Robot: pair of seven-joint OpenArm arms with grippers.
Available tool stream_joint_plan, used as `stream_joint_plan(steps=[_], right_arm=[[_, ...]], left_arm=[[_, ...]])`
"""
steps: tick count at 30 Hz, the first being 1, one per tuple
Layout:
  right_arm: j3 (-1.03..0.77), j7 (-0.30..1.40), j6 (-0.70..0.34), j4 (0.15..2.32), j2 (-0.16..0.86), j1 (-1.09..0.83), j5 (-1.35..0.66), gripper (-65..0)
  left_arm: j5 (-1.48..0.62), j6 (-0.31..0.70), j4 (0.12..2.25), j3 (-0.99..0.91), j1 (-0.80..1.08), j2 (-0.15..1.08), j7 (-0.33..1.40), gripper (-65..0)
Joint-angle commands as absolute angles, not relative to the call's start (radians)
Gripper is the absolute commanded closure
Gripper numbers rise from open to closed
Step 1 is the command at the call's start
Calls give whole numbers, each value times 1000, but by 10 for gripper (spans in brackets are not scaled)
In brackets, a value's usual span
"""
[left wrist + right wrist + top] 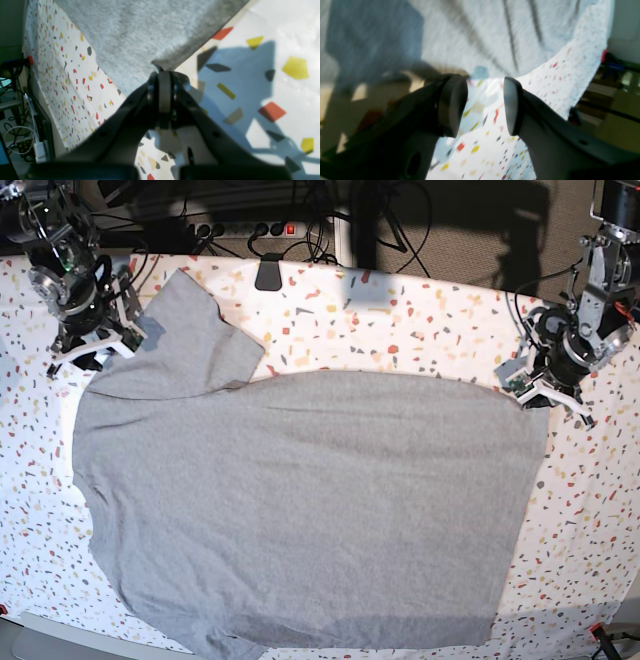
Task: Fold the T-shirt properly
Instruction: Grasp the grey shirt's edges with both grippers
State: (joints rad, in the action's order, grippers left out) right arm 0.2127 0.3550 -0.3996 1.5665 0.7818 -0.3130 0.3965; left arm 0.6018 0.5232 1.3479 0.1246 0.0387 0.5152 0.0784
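A white terrazzo-patterned table (420,320), speckled with red, yellow and grey chips, is carrying the grey T-shirt (300,500), which is lying spread flat across most of its surface, plain side up.

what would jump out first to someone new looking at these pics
The big grey T-shirt spread plain side up fills most of the speckled table. At its far right corner the left gripper is clamped shut on the hem, while the right gripper hangs open by the sleeve at far left.
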Motion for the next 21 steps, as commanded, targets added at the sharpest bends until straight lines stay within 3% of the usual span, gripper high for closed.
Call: stream_joint_plan(steps=[1, 21], right_arm=[[226, 360, -403, 1565, 801, -290, 393, -286], [456, 382, -435, 1549, 801, -194, 387, -286]], left_arm=[[601, 520, 1355, 121, 31, 530, 83, 0], [547, 520, 1355, 121, 31, 530, 83, 0]])
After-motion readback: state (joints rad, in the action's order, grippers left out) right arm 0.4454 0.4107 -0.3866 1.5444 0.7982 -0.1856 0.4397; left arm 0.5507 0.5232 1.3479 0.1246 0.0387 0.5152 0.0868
